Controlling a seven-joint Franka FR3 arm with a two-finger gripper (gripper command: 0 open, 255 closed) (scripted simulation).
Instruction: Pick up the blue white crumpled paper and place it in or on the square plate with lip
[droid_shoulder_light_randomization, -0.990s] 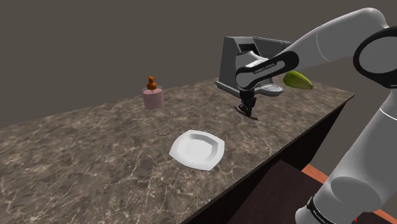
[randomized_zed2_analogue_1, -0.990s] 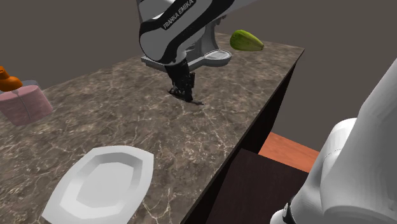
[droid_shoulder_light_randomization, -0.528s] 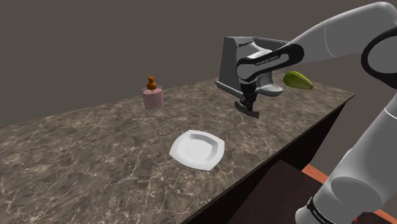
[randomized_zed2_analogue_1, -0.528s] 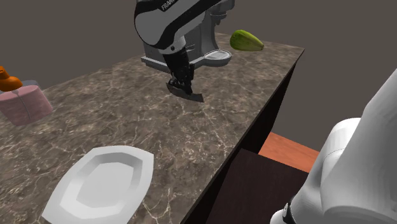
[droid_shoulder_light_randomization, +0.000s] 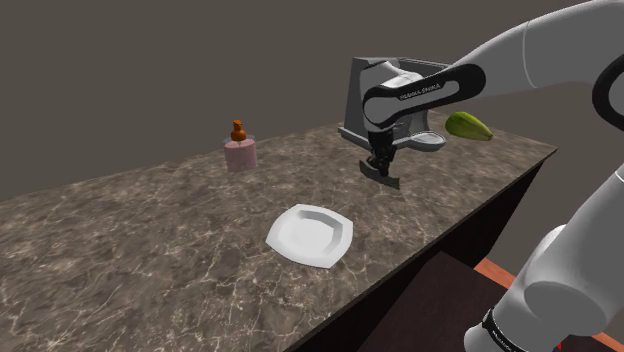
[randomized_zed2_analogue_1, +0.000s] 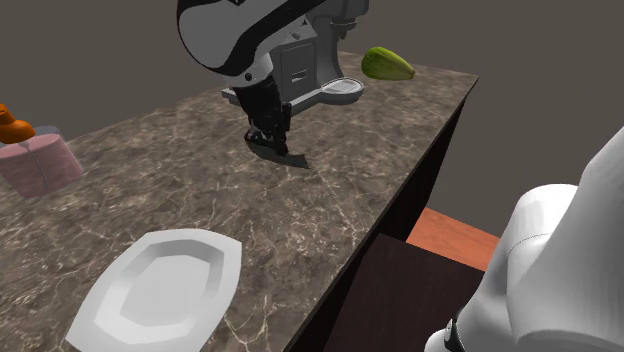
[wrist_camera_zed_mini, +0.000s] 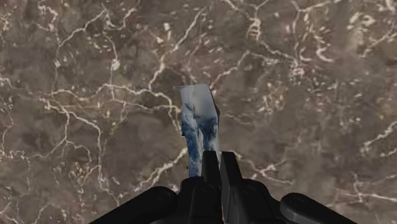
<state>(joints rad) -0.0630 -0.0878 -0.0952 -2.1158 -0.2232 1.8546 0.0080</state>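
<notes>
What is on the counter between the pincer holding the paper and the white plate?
Nothing: the shoulder view shows bare marbled countertop between the pincer, shut on the blue-white paper, and the square plate.

Dark brown marble counter (droid_shoulder_light_randomization: 150, 240), white veining. Pink jar (droid_shoulder_light_randomization: 240, 156) with an orange topper (droid_shoulder_light_randomization: 238, 130) near its far edge. Grey appliance (droid_shoulder_light_randomization: 362, 95) with a round tray (randomized_zed2_analogue_1: 340, 90) further along, green fruit (droid_shoulder_light_randomization: 468, 126) near it. Red-orange floor (randomized_zed2_analogue_1: 450, 235) below.

The marble countertop (droid_shoulder_light_randomization: 150, 250) and square plate (droid_shoulder_light_randomization: 310, 236) are seen obliquely from above in both exterior views, nearer in the second, while the wrist view is aimed straight down.
</notes>
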